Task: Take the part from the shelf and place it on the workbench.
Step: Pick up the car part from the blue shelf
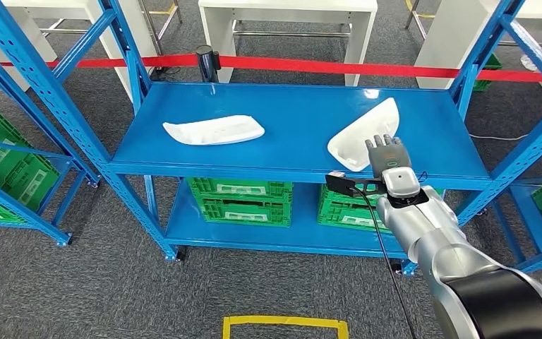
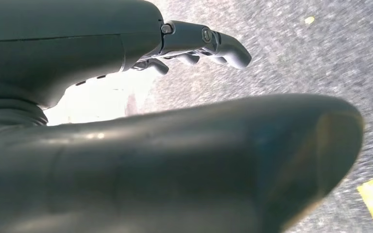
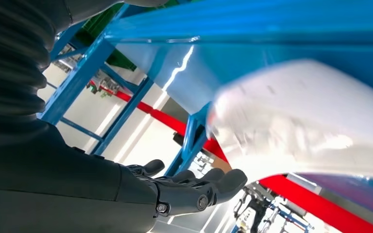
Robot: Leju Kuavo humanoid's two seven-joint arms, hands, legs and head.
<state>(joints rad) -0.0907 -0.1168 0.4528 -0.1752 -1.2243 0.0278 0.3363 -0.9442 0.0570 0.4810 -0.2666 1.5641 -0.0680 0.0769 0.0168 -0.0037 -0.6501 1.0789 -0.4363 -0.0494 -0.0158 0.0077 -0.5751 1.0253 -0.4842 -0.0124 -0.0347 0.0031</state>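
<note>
As its right hand point(image 1: 384, 153) is reaching the near white part point(image 1: 363, 134) on the blue shelf point(image 1: 289, 152), fingers apart and holding nothing — the grasp is yet to come — the next move is looking like closing around the part's edge.

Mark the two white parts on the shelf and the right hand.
left white part point(image 1: 214, 130), head view, its middle
right white part point(image 1: 361, 133), head view, its upper face
right hand point(image 1: 384, 152), head view, back of the hand

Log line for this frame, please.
phase: reach | right robot hand: open, at right white part on shelf | left robot hand: empty
</note>
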